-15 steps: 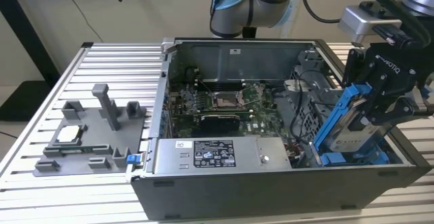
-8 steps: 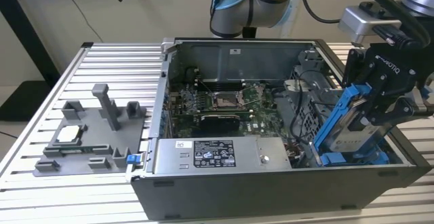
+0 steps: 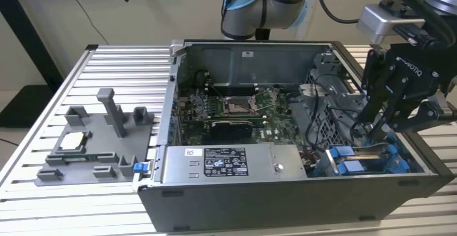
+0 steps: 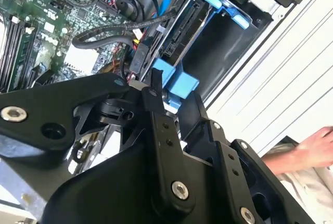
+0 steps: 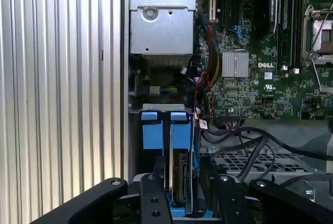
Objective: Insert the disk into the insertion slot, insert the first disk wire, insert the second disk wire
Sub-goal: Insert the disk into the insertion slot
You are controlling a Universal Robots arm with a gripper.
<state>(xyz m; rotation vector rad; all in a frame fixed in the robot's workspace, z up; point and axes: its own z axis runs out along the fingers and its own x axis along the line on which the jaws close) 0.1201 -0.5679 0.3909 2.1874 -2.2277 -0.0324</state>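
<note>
Gripper (image 5: 188, 178) hung over the disk (image 5: 179, 159), fingers spread either side of its blue carrier, disk in the insertion slot (image 4: 223, 52).

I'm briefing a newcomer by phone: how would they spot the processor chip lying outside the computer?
Find the open computer case on the slatted table; at the exterior view's left sits a grey fixture. The chip lies on it, the only silvery square among grey posts.
</note>
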